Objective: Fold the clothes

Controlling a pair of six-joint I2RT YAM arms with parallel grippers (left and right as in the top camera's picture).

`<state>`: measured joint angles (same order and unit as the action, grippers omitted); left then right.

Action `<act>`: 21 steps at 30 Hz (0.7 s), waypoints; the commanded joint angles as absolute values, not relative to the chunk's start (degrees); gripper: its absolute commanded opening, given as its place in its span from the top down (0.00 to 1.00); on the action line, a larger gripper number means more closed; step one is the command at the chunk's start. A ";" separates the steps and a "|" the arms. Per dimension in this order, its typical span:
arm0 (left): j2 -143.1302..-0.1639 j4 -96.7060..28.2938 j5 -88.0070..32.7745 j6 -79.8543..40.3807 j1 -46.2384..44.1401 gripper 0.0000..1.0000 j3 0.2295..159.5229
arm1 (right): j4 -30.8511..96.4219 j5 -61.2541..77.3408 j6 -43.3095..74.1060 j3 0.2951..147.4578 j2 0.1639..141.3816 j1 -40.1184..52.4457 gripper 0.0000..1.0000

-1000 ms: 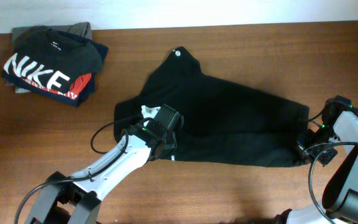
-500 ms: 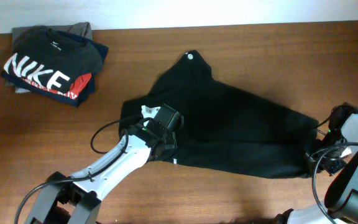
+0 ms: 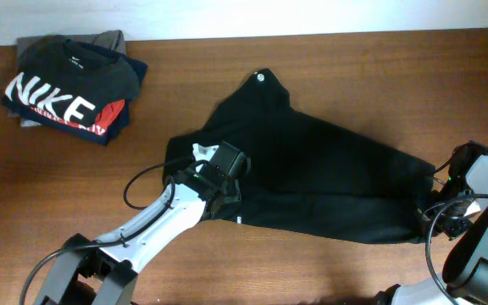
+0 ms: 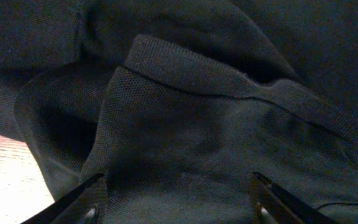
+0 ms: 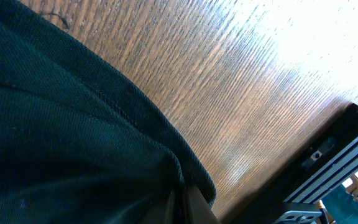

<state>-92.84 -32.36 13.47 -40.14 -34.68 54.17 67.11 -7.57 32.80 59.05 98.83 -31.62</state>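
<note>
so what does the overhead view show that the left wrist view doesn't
Only overhead: the folded black T-shirt with white NIKE lettering at the table's far-left corner, the small white round sleeve patch, and the right gripper at the garment's right corner. Only left wrist: the ribbed band and mesh weave up close, with the left gripper open above them. Both: the plain black soft fabric top on the brown wooden table.

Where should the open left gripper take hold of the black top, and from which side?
The ribbed band of the black top, from straight above: it lies as a thick ridge just ahead of the left gripper, probably easy to pinch.
</note>
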 commanded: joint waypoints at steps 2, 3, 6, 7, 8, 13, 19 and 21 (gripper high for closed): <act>-93.03 -32.40 13.50 -40.66 -34.33 0.27 54.59 | 67.59 -9.72 33.54 60.23 97.84 -32.01 0.95; -93.03 -32.42 13.50 -40.66 -34.33 0.25 54.59 | 67.72 -9.72 33.54 60.36 97.84 -32.01 0.95; -93.03 -32.40 13.50 -40.66 -34.33 0.20 54.59 | 68.34 -9.21 33.52 61.28 97.84 -32.01 0.92; -93.03 -32.42 13.50 -40.66 -34.33 0.20 54.59 | 68.40 -8.75 33.50 61.49 97.84 -32.01 0.90; -93.03 -32.42 13.50 -40.66 -34.33 0.20 54.59 | 68.40 -7.84 33.34 61.80 97.84 -32.01 0.86; -93.03 -32.45 13.47 -40.66 -34.33 0.13 54.59 | 66.96 -2.24 28.34 62.24 97.84 -32.01 0.05; -93.03 -32.45 13.23 -40.38 -34.33 0.13 54.59 | 64.53 3.18 25.06 62.24 97.84 -31.90 0.02; -93.03 -32.42 13.23 -40.25 -34.33 0.07 54.61 | 63.68 6.02 22.83 62.24 97.84 -31.90 0.02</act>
